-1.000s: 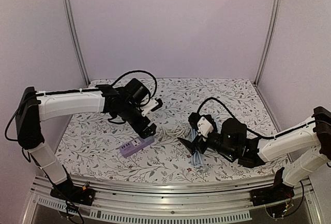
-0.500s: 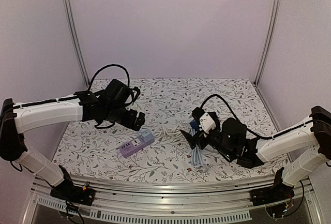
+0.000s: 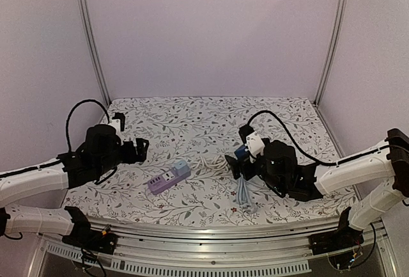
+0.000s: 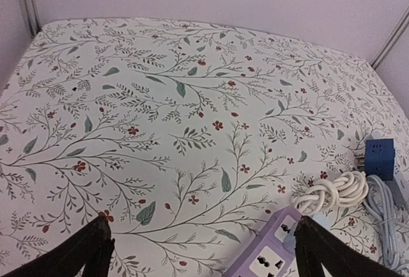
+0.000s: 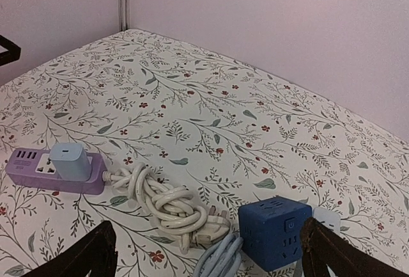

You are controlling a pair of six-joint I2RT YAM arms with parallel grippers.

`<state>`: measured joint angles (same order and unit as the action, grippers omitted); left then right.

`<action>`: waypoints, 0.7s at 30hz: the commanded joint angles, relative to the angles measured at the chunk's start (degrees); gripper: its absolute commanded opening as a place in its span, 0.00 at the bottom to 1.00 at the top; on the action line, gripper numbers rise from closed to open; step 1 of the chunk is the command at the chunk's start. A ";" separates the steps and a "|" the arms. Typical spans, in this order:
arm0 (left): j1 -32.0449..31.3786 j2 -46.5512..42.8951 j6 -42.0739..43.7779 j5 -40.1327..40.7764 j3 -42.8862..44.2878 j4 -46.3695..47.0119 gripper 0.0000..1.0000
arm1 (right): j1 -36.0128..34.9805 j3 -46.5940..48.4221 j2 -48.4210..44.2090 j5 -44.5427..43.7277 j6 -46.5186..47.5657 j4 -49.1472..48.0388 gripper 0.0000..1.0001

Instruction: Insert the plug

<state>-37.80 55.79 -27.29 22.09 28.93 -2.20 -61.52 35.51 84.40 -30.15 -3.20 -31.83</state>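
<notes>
A purple power strip [image 3: 165, 180] lies on the floral table. A light blue plug block [image 3: 181, 167] stands upright on its socket face at the cord end. In the right wrist view the strip [image 5: 32, 169] and the plug block [image 5: 70, 160] lie at the left. In the left wrist view the strip [image 4: 265, 259] is at the bottom, partly behind my right finger. My left gripper [image 3: 140, 150] is open and empty, left of the strip and apart from it. My right gripper [image 3: 231, 167] is open and empty, right of the cord.
The strip's white cord [image 5: 169, 203] is knotted in a bundle between strip and right gripper. A dark blue cube socket [image 5: 275, 232] with a coiled pale blue cable [image 5: 220, 261] sits close in front of my right gripper. Purple walls and metal posts [image 3: 92, 40] bound the table.
My left arm has drawn back to the left, away from the strip, leaving the plug block standing on it. My right gripper has shifted slightly at the same height.
</notes>
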 commanded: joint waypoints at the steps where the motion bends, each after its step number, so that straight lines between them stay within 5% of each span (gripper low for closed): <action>1: 0.04 -2.78 -3.89 -5.96 -0.78 4.03 1.00 | 0.25 5.19 -2.84 -2.27 -12.86 15.80 0.99; 7: -2.11 -4.02 -8.02 -4.70 -3.97 5.28 0.99 | 1.33 10.05 -7.74 -2.55 -22.16 38.46 0.99; 11: -3.69 -2.35 -9.26 -5.01 -5.35 6.76 0.98 | 9.09 11.40 -14.07 -1.31 -34.65 51.88 0.99; 15: -6.02 -1.02 -9.38 -3.89 -4.86 7.13 0.95 | 15.71 9.15 -22.07 4.85 -45.16 57.47 0.99; 21: -6.93 -1.21 -8.64 -2.51 -5.67 7.38 0.96 | 16.12 7.61 -25.49 1.96 -59.98 67.10 0.99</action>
<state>-44.07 54.74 -35.86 18.11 24.36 4.16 -45.39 44.51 59.11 -28.05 -49.63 23.92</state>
